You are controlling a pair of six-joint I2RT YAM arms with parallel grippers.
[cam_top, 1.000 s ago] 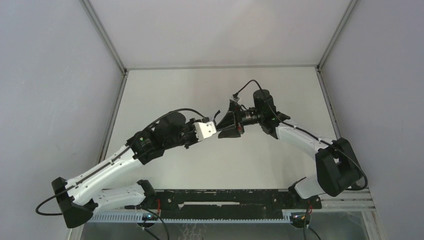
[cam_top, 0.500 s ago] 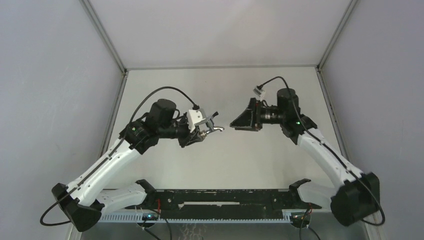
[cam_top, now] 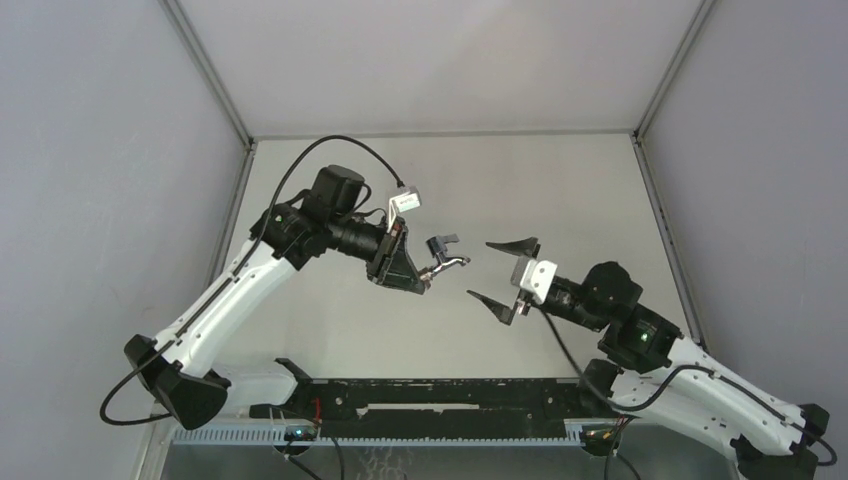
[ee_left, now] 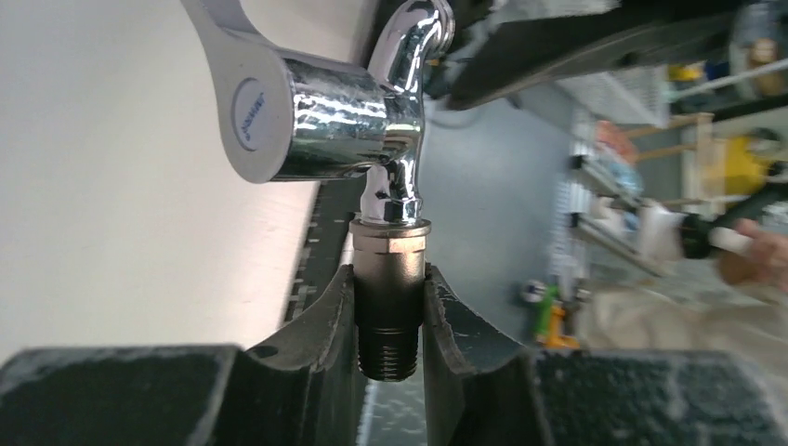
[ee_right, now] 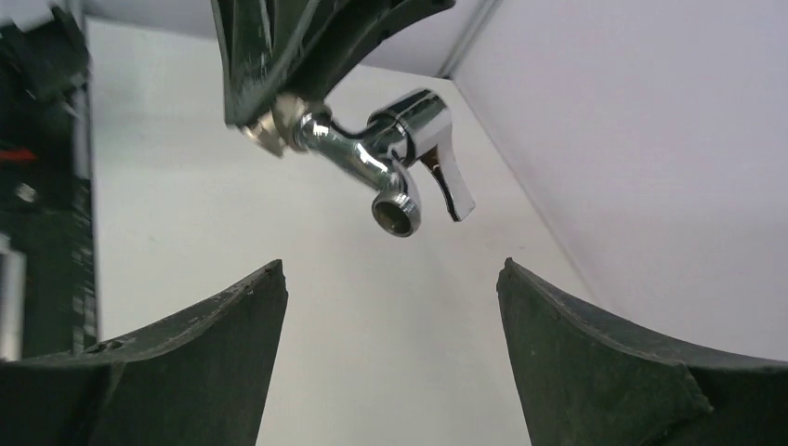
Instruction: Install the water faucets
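The faucet (ee_left: 353, 116) is one joined piece, held in the air above the table (cam_top: 560, 180) near the middle of the workspace. Its dull threaded stub (ee_left: 390, 316) is clamped between the two dark fingers of the left gripper (cam_top: 428, 265), with the thread end visible between them. The chrome body, with its flat handle (ee_left: 246, 102) and curved spout (ee_left: 423, 28), sticks out past the fingertips toward the right arm. The right gripper (cam_top: 500, 272) faces the faucet with its fingers spread wide and nothing between them. It is near the faucet but apart from it. In the right wrist view the spout's mouth faces the camera, above the gap between those fingers.
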